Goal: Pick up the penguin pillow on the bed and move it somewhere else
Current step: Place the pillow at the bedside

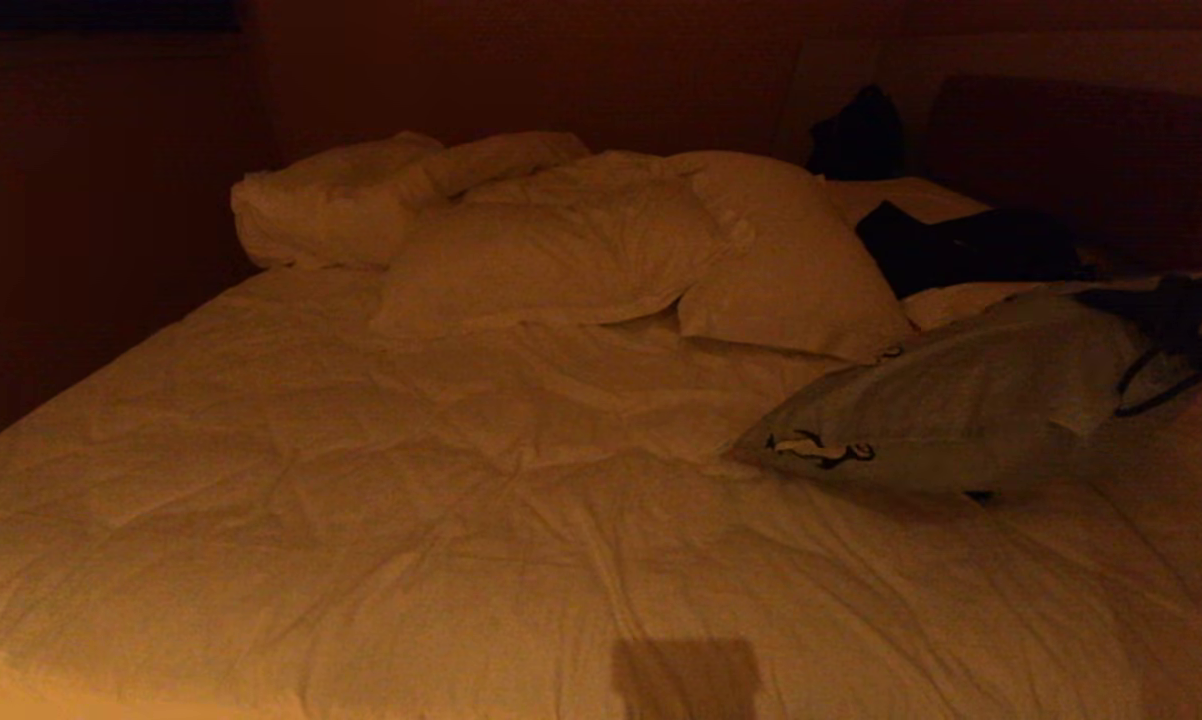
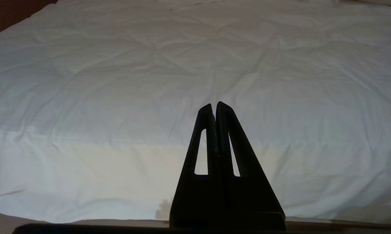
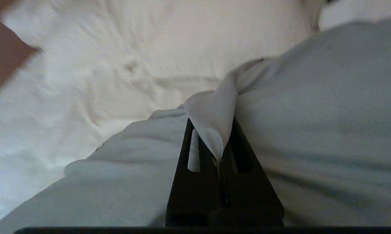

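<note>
the right gripper (image 3: 219, 143) pinched the penguin pillow (image 1: 951, 405) by its thin flange; soft, light, likely saggy. left gripper (image 2: 214, 107) was clenched, empty.

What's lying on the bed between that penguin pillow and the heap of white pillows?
Nothing but bare, wrinkled duvet: the head view shows an open strip between the penguin pillow and the white pillows, narrowest near the rightmost one.

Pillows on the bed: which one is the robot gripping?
The grey-blue penguin pillow, at the bed's right side. The right gripper has its jaws shut on its fabric edge; the plain white pillows lie untouched near the headboard.
</note>
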### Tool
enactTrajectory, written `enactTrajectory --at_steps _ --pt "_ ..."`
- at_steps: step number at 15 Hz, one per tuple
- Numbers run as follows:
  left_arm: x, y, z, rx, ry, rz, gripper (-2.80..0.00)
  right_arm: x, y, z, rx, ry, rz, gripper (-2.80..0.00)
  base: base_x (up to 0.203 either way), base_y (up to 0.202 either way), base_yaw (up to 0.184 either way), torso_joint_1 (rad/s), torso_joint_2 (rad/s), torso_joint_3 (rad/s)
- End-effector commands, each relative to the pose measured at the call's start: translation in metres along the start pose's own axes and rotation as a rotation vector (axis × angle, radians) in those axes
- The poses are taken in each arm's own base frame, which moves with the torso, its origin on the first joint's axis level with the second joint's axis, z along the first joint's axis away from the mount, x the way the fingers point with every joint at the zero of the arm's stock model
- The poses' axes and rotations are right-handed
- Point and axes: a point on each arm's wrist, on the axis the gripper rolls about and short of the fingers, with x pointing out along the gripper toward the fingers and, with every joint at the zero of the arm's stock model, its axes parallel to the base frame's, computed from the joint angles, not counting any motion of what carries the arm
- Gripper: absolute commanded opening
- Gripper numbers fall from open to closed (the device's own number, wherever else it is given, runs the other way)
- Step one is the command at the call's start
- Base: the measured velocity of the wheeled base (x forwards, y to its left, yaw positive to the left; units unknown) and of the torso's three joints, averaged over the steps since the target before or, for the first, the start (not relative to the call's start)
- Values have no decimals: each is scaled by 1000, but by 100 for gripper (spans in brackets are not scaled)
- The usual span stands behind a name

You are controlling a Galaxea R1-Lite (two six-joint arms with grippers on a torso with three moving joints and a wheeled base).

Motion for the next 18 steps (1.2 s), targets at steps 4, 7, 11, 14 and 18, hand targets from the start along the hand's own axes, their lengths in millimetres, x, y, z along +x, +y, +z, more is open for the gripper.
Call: enactTrajectory --at_steps 4,7,11,14,18 --pt "0 0 -1 0 3 0 -280 27 -8 -25 -116 35 -161 0 0 0 0 0 0 0" --pt "0 0 -1 0 3 0 -280 15 9 -4 -151 -27 -241 0 0 0 0 0 0 0" --pt "0 0 -1 0 3 0 -280 -38 67 43 -197 -123 -251 0 0 0 0 0 0 0" --pt "0 0 -1 0 3 1 -280 -78 105 54 -175 -83 -263 0 0 0 0 0 0 0" --pt "0 0 -1 0 3 0 -280 -72 115 54 -115 69 -364 0 0 0 0 0 0 0"
